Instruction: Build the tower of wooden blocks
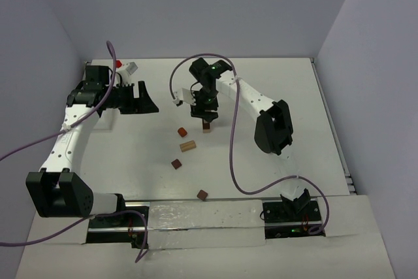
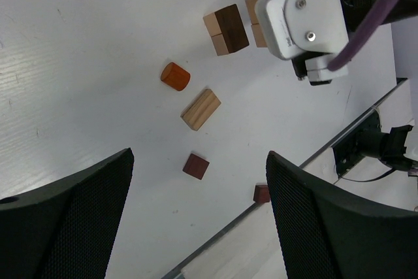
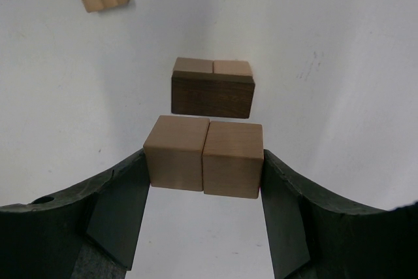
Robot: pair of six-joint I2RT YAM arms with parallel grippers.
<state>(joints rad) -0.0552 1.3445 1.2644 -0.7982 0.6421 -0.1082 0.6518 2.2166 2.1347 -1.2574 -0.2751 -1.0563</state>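
Note:
The tower (image 3: pixel 212 96) is a dark brown bar lying across two pale tan cubes; it also shows in the left wrist view (image 2: pixel 225 29). My right gripper (image 3: pixel 204 161) is shut on two tan wood blocks (image 3: pixel 204 155) held side by side. They hang just over the dark bar, and I cannot tell whether they touch it. From above, the right gripper (image 1: pixel 204 113) hides most of the tower (image 1: pixel 208 125). My left gripper (image 1: pixel 140 99) stands open and empty at the far left, well away from the blocks.
Loose pieces lie in front of the tower: an orange cylinder (image 1: pixel 183 132), a tan bar (image 1: pixel 188 146) and two reddish-brown cubes (image 1: pixel 176 163) (image 1: pixel 202 194). A raised strip (image 1: pixel 196 217) runs along the near edge by the arm bases. Walls close in the back and both sides.

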